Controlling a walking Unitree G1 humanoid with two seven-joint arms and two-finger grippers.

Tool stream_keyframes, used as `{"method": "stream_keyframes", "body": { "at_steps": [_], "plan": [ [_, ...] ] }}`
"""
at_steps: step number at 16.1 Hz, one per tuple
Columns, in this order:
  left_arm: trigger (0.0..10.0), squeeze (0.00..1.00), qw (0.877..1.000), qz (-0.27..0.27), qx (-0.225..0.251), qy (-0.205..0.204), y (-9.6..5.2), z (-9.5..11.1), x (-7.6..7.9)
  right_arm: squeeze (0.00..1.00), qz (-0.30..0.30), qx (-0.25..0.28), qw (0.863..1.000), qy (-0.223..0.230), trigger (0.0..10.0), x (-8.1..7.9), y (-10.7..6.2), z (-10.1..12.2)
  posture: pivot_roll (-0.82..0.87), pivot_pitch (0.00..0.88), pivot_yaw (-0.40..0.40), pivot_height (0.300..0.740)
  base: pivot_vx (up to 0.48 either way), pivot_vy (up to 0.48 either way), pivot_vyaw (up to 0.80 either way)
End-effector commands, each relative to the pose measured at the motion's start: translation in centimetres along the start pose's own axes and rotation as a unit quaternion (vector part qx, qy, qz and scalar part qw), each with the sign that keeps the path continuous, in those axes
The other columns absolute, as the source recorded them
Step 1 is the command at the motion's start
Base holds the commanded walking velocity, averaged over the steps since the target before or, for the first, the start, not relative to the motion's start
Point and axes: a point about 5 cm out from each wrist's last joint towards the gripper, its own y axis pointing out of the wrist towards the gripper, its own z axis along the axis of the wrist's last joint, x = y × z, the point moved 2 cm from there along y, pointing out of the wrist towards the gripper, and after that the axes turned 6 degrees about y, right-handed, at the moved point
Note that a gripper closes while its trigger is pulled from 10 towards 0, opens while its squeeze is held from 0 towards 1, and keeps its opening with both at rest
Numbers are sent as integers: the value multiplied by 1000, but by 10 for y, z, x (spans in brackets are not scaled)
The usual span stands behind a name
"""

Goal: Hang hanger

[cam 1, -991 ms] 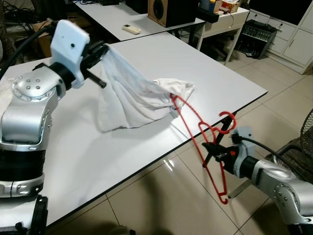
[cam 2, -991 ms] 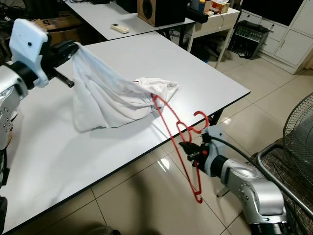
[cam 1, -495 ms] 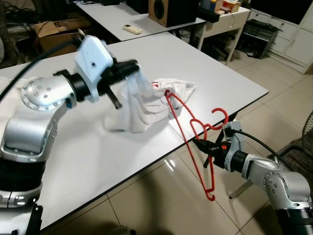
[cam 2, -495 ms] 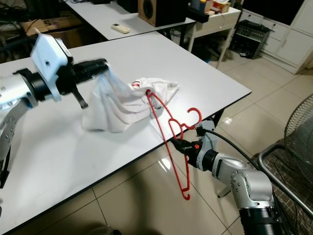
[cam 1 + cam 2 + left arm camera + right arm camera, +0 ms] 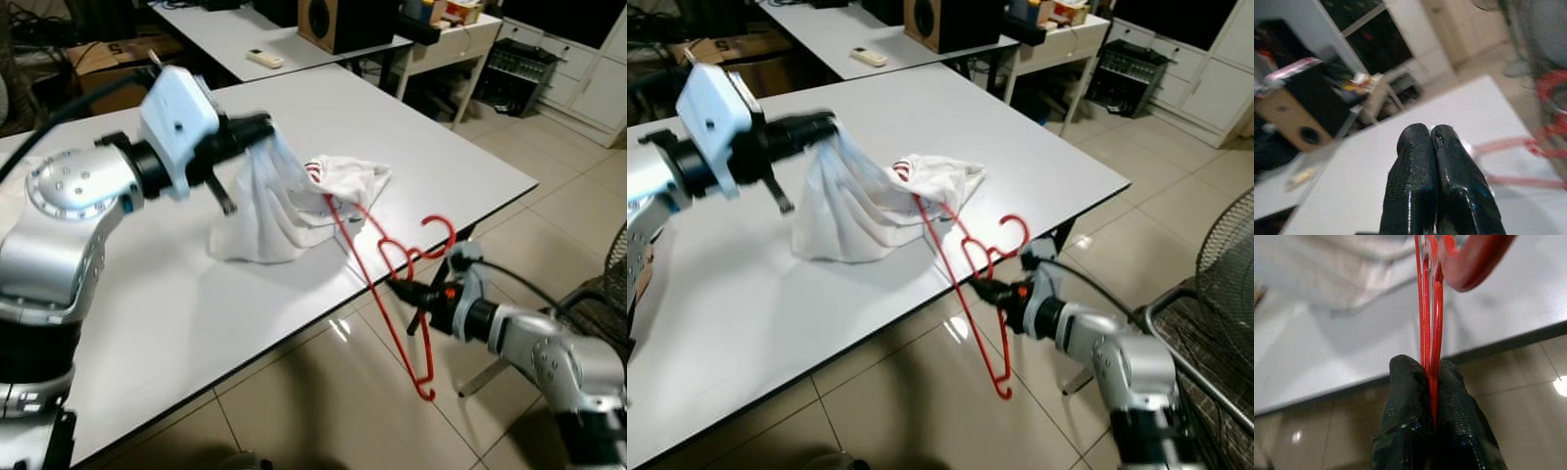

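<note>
A Unitree G1 is working 1 red hanger (image 5: 392,284) into a white garment (image 5: 284,201) on a white table (image 5: 196,304), both arms engaged. The left gripper (image 5: 257,135) is pinching a bunched edge of the cloth, its 2 black fingers (image 5: 1435,181) pressed together, and is lifting that edge above the tabletop. Over the last second it has been swinging inward from the far left toward the garment's middle, so the fabric is no longer stretched out in a long sheet but is hanging in a tall, slack fold. The right gripper (image 5: 991,291), off the table's near edge, is clamped on the hanger's wire just below the hook, and is easing the frame closer; 1 shoulder of the hanger is now reaching under the heap's near side, while its lower bar is dangling over the tiled floor (image 5: 323,411). The slackened cloth likely gives the hanger room to slide in, yet the garment is not yet seated on it.
</note>
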Motion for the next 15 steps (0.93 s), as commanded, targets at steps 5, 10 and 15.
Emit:
{"method": "stream_keyframes", "body": {
  "at_steps": [5, 10, 15],
  "plan": [
    [0, 0, 996, -68, -58, -19, -1, -23, 30, 0, 30, 68, 992, 99, 10000, -6, 10, 17, 26, 0, -19, 740, 0, 0, 0],
    [0, 0, 989, -134, -52, -43, 9, -33, 80, 0, 63, 156, 945, 280, 10000, -24, 50, 31, 32, 0, -7, 740, 0, 0, 0],
    [0, 0, 980, -180, -49, -71, 6, -30, 97, 0, 55, 220, 903, 365, 10000, -22, 66, 52, 41, 0, -3, 740, 0, 0, 0]
  ]
}}
